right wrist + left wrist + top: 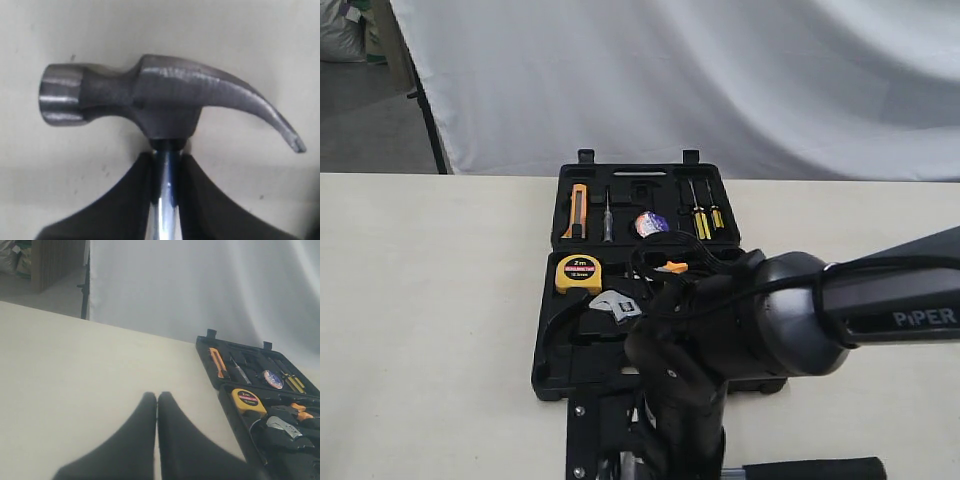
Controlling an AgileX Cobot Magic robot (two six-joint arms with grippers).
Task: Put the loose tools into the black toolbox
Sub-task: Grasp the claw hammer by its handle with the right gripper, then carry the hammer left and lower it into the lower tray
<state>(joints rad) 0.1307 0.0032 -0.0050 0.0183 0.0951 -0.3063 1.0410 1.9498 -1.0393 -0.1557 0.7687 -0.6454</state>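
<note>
**Right gripper** (166,160): fingers clamped on the shaft just under the head of the claw hammer (165,102), at 6 o'clock of the black toolbox (546,372). Risk: held so near its head, the long handle (815,468) may swing and strike the case rim. The handle points to 3 o'clock, long axis 9–3. **Left gripper** (157,399): fingers together, empty. Beyond, the wrench (617,305) and tape roll (651,224) are already housed.
</note>
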